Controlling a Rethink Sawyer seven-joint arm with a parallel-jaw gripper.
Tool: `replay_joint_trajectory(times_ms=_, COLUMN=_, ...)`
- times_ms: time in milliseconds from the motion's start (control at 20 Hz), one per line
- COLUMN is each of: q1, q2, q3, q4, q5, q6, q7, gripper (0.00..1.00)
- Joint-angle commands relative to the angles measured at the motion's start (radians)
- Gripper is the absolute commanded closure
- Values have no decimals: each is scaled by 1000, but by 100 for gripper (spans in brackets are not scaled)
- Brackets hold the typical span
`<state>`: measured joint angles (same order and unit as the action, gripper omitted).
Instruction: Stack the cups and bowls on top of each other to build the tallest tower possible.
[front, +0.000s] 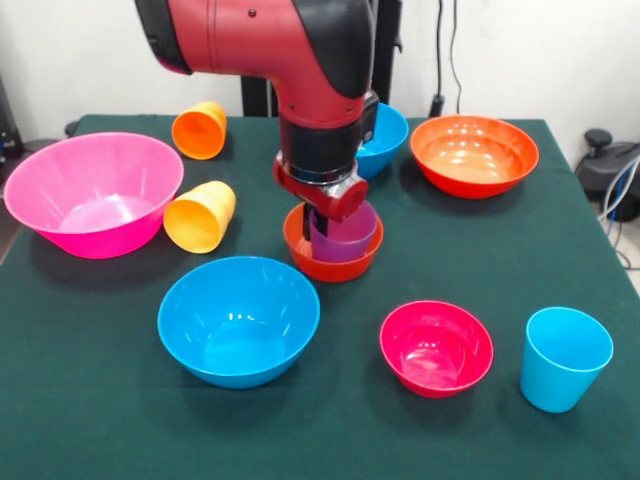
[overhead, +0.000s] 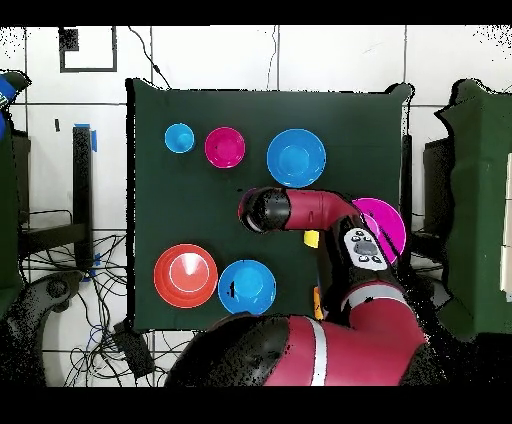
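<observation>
- Front: I see the gripper (front: 335, 215) lowered into the purple cup (front: 345, 238), which sits in the small orange bowl (front: 330, 252) — finger state, I cannot tell.
- Overhead: the arm (overhead: 320, 215) hides that stack — a tilted lift could, I judge, topple it.

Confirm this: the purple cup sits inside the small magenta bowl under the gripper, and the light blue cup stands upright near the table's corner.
One detail is wrong. In the front view the purple cup sits inside the small orange bowl, not the magenta one; the small magenta bowl lies empty beside the upright light blue cup. The rest holds.
</observation>
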<state>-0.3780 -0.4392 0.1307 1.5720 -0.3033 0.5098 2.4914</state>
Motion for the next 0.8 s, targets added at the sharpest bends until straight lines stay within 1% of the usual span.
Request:
replay_joint_trajectory(times_ms=50, q1=-13, q2=34, q3=94, q4=-106, q5=-81, q6=78, q7=-214, gripper=100)
replay_joint_trajectory(times_ms=150, q1=-18, q2=33, q3=87, q4=-61, q5=-67, q6=66, q7=-171, gripper=100)
replay_joint_trajectory(times_ms=250, q1=-25, q2=42, q3=77, q4=-3, q5=-62, q6=14, q7=-123, gripper=100)
replay_joint_trajectory(times_ms=350, q1=-38, q2=70, q3=80, q4=46, q5=-53, q6=-44, q7=-81, gripper=100)
replay_joint_trajectory(times_ms=400, q1=-39, q2=76, q3=73, q4=59, q5=-58, q6=-50, q7=-77, gripper=100)
replay_joint_trajectory(times_ms=600, q1=-62, q2=104, q3=81, q4=75, q5=-69, q6=-60, q7=-93, gripper=100)
replay_joint_trajectory(times_ms=800, q1=-75, q2=132, q3=81, q4=76, q5=-89, q6=-119, q7=-85, gripper=100)
